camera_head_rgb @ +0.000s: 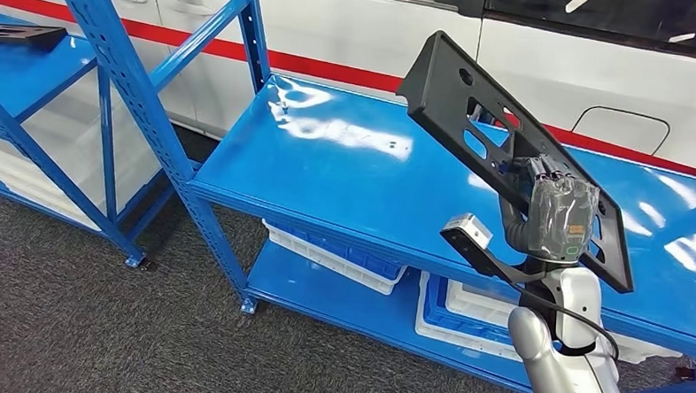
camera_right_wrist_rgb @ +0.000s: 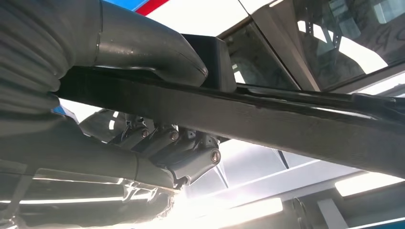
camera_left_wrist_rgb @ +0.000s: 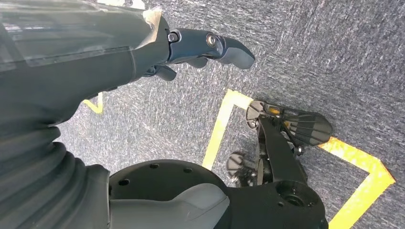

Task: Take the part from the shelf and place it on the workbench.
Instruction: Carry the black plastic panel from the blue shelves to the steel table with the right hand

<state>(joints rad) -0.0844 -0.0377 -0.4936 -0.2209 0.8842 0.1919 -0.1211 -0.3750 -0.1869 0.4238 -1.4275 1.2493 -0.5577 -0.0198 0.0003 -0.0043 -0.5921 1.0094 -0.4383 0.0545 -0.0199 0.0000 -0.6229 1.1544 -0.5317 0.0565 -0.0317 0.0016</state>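
My right hand (camera_head_rgb: 556, 214) grips a flat black part (camera_head_rgb: 469, 103) with several cut-out holes and holds it tilted above the glossy blue workbench top (camera_head_rgb: 328, 173). The part's upper corner points away from me and to the left. In the right wrist view the part's dark edge (camera_right_wrist_rgb: 286, 119) runs between the grey thumb (camera_right_wrist_rgb: 143, 47) and the darker fingers (camera_right_wrist_rgb: 191, 155). My left hand (camera_left_wrist_rgb: 143, 52) hangs over the carpet with nothing in it and its fingers (camera_left_wrist_rgb: 219, 47) stretched out.
A second black part (camera_head_rgb: 15, 33) lies on the blue shelf at the far left. Blue rack uprights (camera_head_rgb: 127, 89) stand between that shelf and the bench. White and blue crates (camera_head_rgb: 333, 253) sit on the lower level. A white vehicle (camera_head_rgb: 378, 25) stands behind. Yellow tape (camera_left_wrist_rgb: 217, 131) marks the floor.
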